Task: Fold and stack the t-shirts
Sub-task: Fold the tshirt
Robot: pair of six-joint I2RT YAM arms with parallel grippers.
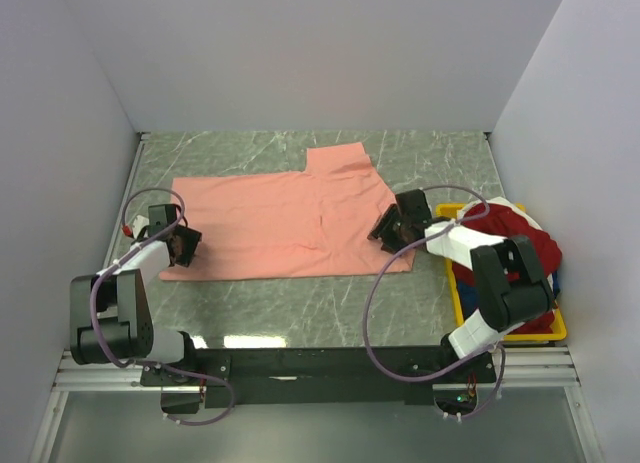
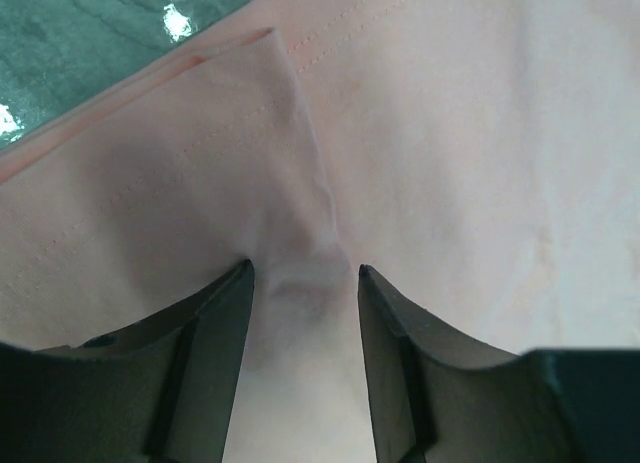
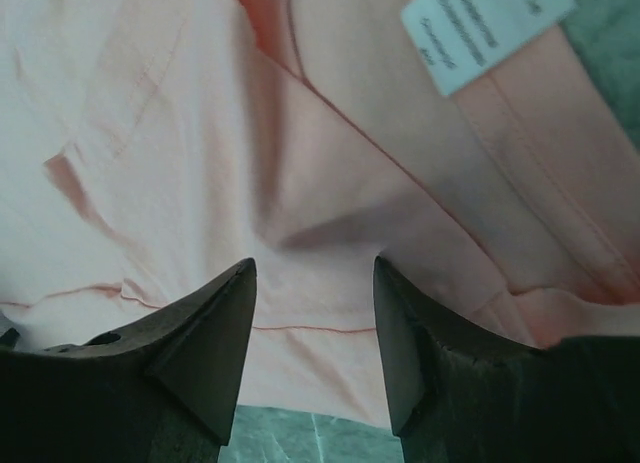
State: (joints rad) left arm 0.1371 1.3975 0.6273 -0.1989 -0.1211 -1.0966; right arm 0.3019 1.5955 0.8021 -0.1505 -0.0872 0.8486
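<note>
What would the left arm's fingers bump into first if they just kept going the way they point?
The salmon-pink t-shirt. The left gripper points into its cloth, which bunches between the fingers, seemingly already touching; the table presumably lies right underneath.

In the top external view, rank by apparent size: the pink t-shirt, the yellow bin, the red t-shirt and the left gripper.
1. Pink t-shirt, spread flat, by far the largest.
2. and 3. Yellow bin and red t-shirt: unsure, since the shirt and right arm hide most of the bin.
4. Left gripper, smallest.
</note>
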